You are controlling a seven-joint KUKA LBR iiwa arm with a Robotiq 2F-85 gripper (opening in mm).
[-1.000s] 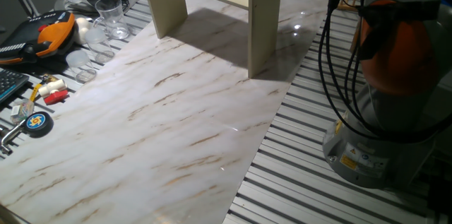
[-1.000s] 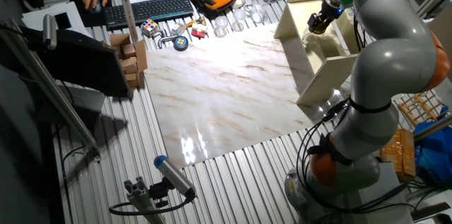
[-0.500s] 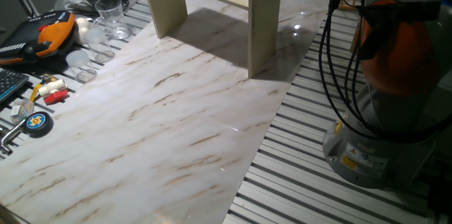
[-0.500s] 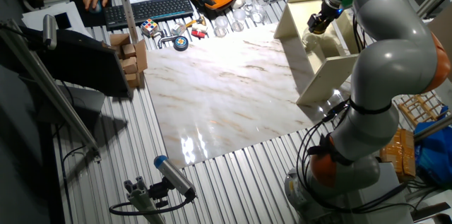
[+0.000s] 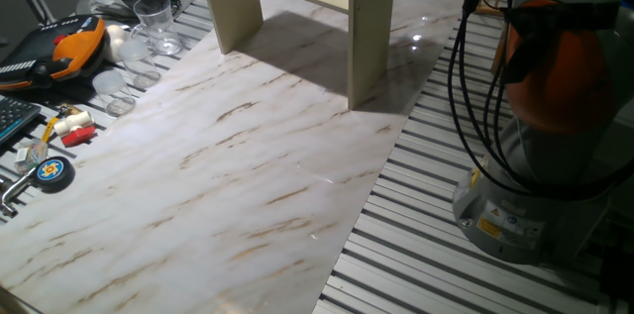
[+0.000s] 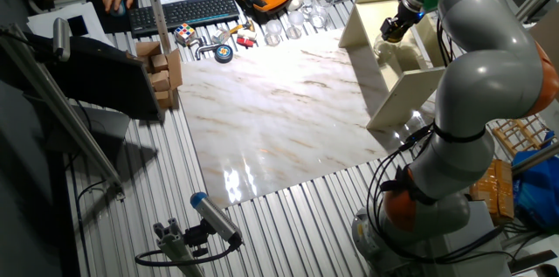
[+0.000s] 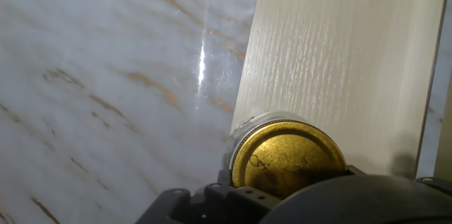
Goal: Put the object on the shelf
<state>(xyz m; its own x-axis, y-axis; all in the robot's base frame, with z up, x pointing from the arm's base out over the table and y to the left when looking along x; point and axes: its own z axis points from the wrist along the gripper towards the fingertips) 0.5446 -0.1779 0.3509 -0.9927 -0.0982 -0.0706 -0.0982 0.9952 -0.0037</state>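
KUKA gripper (image 6: 395, 31) w/ jar (image 7: 286, 155) on shelf (image 7: 339, 61) top: no visible change in the last sec; placement looks near done. Jaw state: still closed on the jar.

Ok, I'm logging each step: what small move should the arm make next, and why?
Probably opening the pincer, then a straight lift off the jar. The jar already appears to stand on the shelf top, close to its edge, so any sideways drag might tip it off. The pincer has not let go yet.
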